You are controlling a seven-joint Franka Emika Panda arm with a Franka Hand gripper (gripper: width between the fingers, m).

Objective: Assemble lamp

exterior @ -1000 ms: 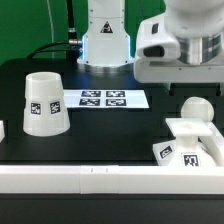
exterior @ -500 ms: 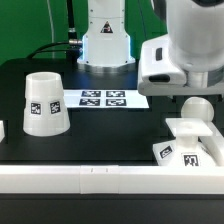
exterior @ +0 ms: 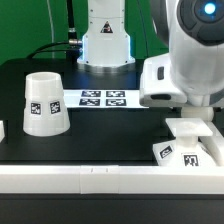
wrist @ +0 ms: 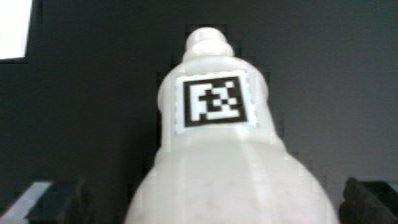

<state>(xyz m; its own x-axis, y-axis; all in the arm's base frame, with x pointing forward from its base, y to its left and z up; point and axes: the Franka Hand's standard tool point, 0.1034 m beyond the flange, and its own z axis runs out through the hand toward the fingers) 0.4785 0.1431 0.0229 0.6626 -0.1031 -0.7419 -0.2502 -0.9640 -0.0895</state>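
The white bulb (wrist: 217, 150) with its square tag (wrist: 217, 100) fills the wrist view, its neck pointing away from the camera. My gripper (wrist: 214, 205) is open, with one dark finger (wrist: 54, 200) on each side of the bulb's round body and a gap between the fingers and the bulb. In the exterior view the gripper's white hand (exterior: 180, 85) hangs low at the right and partly hides the bulb. The tagged lamp base (exterior: 190, 150) lies just in front of it. The tapered shade (exterior: 43, 103) stands at the exterior view's left.
The marker board (exterior: 105, 98) lies flat behind the middle of the black table. A long white border bar (exterior: 100, 178) runs along the front edge. The robot's white pedestal (exterior: 105, 40) stands at the back.
The gripper has come down over the bulb, which showed beside the hand before and is now partly covered by it.
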